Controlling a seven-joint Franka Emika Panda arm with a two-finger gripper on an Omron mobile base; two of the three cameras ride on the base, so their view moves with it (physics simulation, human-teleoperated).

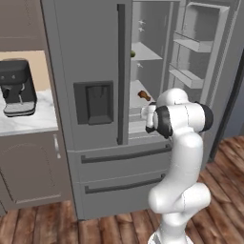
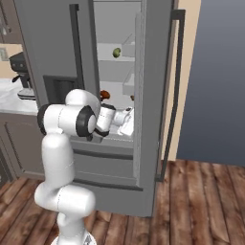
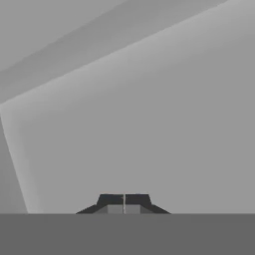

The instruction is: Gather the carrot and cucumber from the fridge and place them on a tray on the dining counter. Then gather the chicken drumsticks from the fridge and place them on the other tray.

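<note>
From the left base view the fridge (image 1: pixel 100 143) stands with its right door (image 1: pixel 202 47) swung wide, door bins showing, and the white arm (image 1: pixel 183 143) reaches into the open compartment at a lower shelf. A brown drumstick-like item (image 1: pixel 144 95) lies on a middle shelf near its front edge, just above the arm's wrist, and a small green thing (image 1: pixel 133 54) sits on the shelf above, at its left edge. A coffee machine (image 1: pixel 16 88) rests on the marble surface (image 1: pixel 28 119) to the fridge's left. The right base view shows the hand inside the fridge more plainly, white wrist low over a lower shelf; the round green item (image 2: pixel 116 52) is clearer here, and a reddish-brown piece (image 2: pixel 104 94) peeks just above the arm's wrist — carrot or cucumber I cannot pick out for certain. The hand view gives what neither base view does — the pincer (image 3: pixel 124 200), its two dark tips pressed together with nothing between them, facing bare grey fridge wall.
</note>
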